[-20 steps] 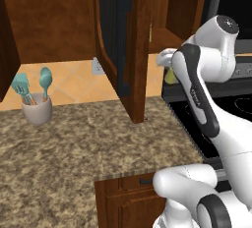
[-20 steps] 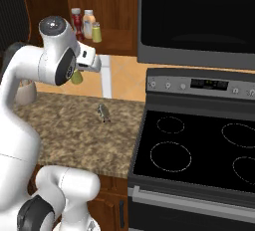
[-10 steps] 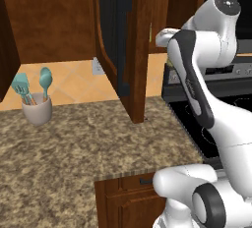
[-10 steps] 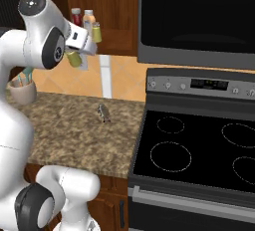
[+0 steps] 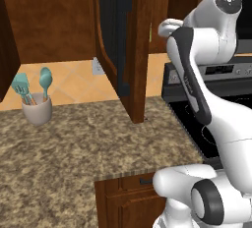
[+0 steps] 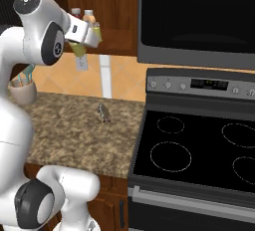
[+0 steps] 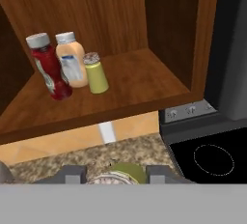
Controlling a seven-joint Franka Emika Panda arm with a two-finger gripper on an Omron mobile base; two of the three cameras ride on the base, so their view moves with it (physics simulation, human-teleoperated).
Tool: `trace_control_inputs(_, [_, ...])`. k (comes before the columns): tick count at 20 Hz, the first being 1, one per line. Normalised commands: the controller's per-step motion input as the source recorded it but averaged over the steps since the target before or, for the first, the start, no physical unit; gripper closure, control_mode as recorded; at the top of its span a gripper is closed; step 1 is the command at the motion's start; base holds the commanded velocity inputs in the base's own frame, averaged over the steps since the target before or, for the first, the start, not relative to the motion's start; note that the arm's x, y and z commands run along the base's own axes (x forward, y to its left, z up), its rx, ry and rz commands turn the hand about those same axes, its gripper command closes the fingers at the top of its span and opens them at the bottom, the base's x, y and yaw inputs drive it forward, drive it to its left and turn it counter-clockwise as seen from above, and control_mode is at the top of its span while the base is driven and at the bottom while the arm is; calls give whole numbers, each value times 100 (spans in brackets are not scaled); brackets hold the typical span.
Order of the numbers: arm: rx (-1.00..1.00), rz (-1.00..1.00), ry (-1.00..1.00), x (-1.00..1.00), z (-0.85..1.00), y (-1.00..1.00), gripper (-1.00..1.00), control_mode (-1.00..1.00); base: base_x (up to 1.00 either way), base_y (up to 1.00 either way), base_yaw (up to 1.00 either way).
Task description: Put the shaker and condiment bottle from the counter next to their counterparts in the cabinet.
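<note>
My gripper [image 7: 116, 175] is shut on the shaker [image 7: 121, 173], a yellow-green cylinder with a silver cap, low between the finger tips. In the right base view the gripper [image 6: 79, 45] holds the shaker [image 6: 76, 50] in the air in front of the cabinet [image 6: 114, 6], just below shelf height. On the cabinet shelf [image 7: 140, 80] stand a red condiment bottle [image 7: 50, 71] with a pale cap, an orange bottle [image 7: 72, 63] and a second yellow-green shaker [image 7: 95, 73], close together. The counter [image 6: 64, 130] lies below.
The open cabinet door [image 5: 135, 50] with its dark bar handle hangs over the counter [image 5: 74, 148]. A cup of teal utensils [image 5: 35, 105] stands at the back left. A small grey object [image 6: 103, 112] sits near the black stove [image 6: 199, 150]; a dark microwave [image 6: 199, 16] hangs above.
The arm has lifted the hand with the shaker upward, from below the shelf to near shelf height in front of the open cabinet. Things on the shelf and counter have stayed put.
</note>
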Motion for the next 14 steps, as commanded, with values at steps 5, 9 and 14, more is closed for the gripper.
trace_control_inputs(5, [0,-2,-16,29,0,-10,100,-100,0,0,0])
trace_control_inputs(9, [0,-1,-5,35,-2,0,100,-100,0,0,0])
trace_control_inputs(14, [0,0,0,47,-14,0,100,-100,0,0,0])
